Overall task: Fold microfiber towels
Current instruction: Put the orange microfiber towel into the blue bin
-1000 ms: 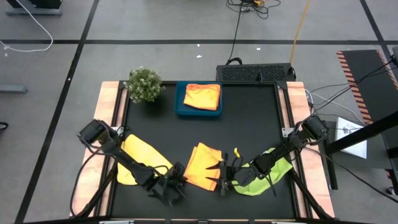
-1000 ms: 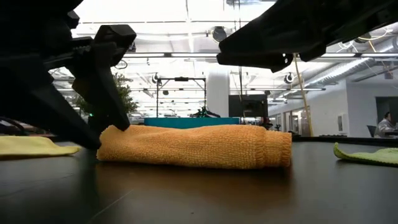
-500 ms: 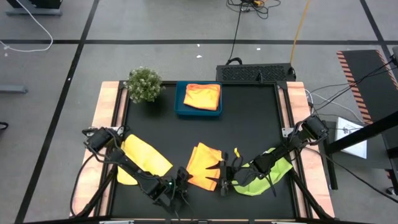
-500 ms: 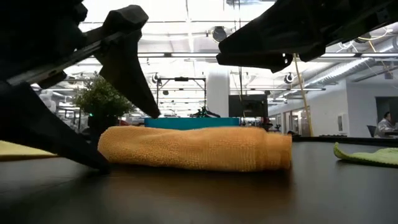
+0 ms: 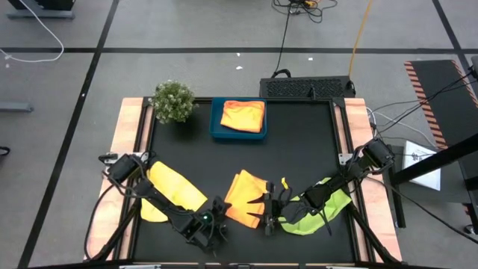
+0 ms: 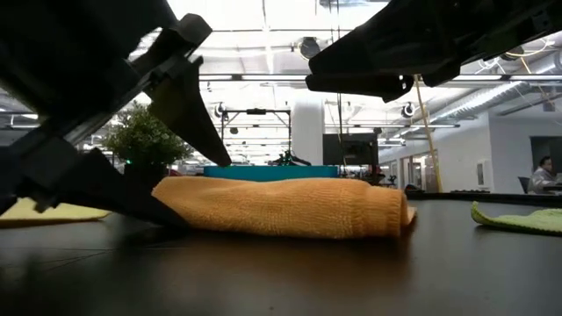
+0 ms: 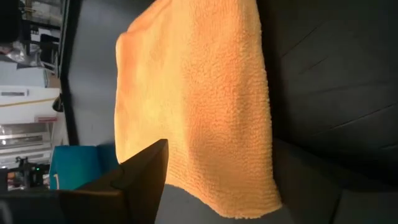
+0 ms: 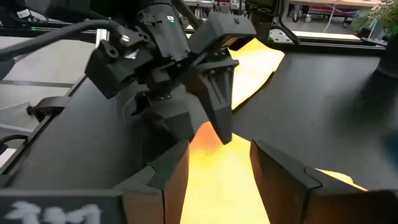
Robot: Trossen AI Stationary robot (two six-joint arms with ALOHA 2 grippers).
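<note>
A folded orange towel (image 5: 243, 196) lies flat on the black table near its front edge. My left gripper (image 5: 218, 226) stands open at the towel's left end. One of its fingers (image 6: 189, 105) is above the cloth and the other (image 6: 105, 180) is low on the table beside it. My right gripper (image 5: 267, 213) hovers open over the towel's right edge (image 6: 395, 211), clear of it. A yellow towel (image 5: 173, 190) lies under my left arm. A lime green towel (image 5: 323, 209) lies under my right arm. Another orange towel (image 5: 243, 116) rests in the blue tray (image 5: 216, 127). My left gripper has its low finger (image 6: 132, 197) on the table, right against the orange towel's left end (image 6: 171, 206). It comes at the end slanting down from the table's left. I cannot tell whether it touches the cloth. The towel lies flat on the table.
A small green plant (image 5: 173, 101) stands at the far left corner, beside the blue tray. The table's middle and far right show bare black surface (image 5: 306, 142). Wooden rails (image 5: 128, 127) line both sides.
My left gripper has opened wide, rolled, and sunk toward the table at the orange towel's left end. Its fingers now stand above and below that end.
</note>
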